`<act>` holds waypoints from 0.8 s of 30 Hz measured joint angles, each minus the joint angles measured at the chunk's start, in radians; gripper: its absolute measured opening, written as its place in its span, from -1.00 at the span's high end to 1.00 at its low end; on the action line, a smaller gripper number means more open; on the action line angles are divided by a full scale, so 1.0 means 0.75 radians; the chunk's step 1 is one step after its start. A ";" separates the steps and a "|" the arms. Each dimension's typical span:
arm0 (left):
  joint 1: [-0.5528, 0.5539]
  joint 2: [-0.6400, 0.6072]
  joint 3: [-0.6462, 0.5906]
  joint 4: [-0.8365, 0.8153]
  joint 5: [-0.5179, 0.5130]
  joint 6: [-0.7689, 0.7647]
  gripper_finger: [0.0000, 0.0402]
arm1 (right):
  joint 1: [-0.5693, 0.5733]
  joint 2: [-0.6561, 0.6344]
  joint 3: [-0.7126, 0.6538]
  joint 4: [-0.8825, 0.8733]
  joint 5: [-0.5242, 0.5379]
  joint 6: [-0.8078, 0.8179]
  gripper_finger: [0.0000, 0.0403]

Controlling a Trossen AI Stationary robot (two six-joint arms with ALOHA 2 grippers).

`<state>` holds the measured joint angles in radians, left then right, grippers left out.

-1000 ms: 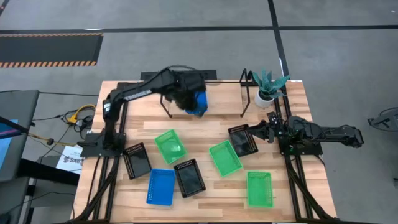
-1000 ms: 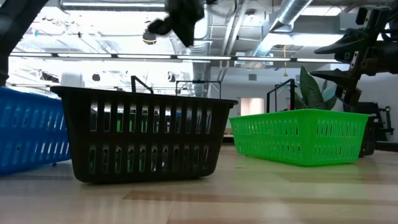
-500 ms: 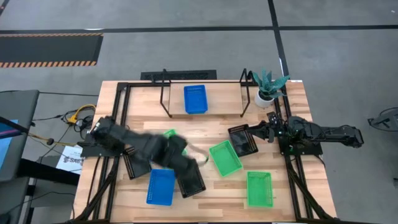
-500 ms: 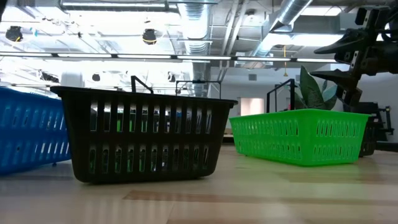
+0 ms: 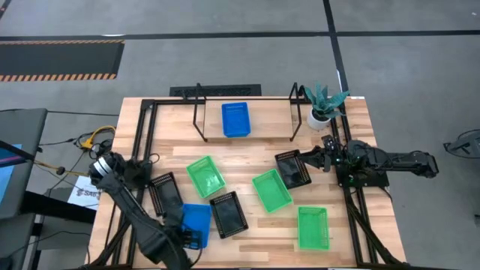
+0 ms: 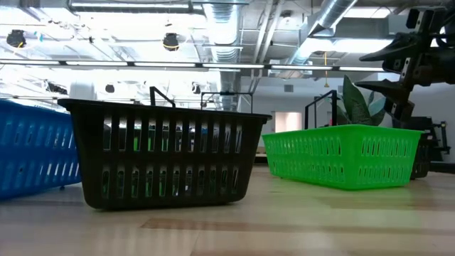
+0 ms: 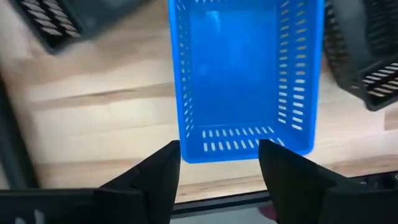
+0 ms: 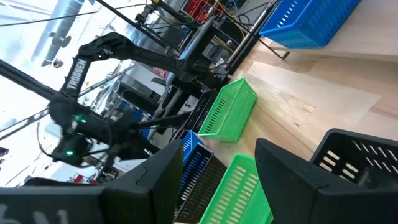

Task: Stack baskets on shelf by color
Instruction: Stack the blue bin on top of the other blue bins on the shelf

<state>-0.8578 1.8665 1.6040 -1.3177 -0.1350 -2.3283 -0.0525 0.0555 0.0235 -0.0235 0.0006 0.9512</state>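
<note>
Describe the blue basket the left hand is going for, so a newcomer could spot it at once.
Start at the wooden table and go to its front edge on the left arm's side. There, between two black baskets, lies the blue basket under the open left hand. It is the only blue one on the tabletop; the other blue basket sits up on the shelf.

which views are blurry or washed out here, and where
High view: the left arm is motion-smeared near the blue basket. Left wrist view: that basket is fairly sharp, while the black baskets at the edges blur. Low view: ceiling lights glare white behind the black basket.
</note>
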 joint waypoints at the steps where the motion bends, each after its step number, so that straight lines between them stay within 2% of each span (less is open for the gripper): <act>1: -0.003 -0.010 -0.051 0.054 0.001 -0.005 0.00 | 0.000 0.000 0.000 0.000 -0.002 0.000 -0.11; 8: 0.025 -0.021 -0.328 0.298 0.063 -0.014 0.02 | 0.000 0.000 0.000 0.001 -0.003 0.002 -0.11; 16: 0.061 -0.021 -0.425 0.365 0.096 -0.007 0.04 | 0.000 0.000 0.000 0.001 -0.003 0.022 -0.11; 19: 0.081 -0.021 -0.445 0.383 0.136 0.012 0.20 | -0.001 0.000 -0.001 0.001 -0.003 0.022 -0.11; 24: 0.108 -0.021 -0.457 0.371 0.140 0.023 0.77 | -0.001 0.000 -0.001 0.001 -0.003 0.018 -0.11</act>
<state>-0.7768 1.8507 1.2613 -1.0392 -0.0303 -2.3112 -0.0528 0.0555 0.0231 -0.0229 -0.0017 0.9644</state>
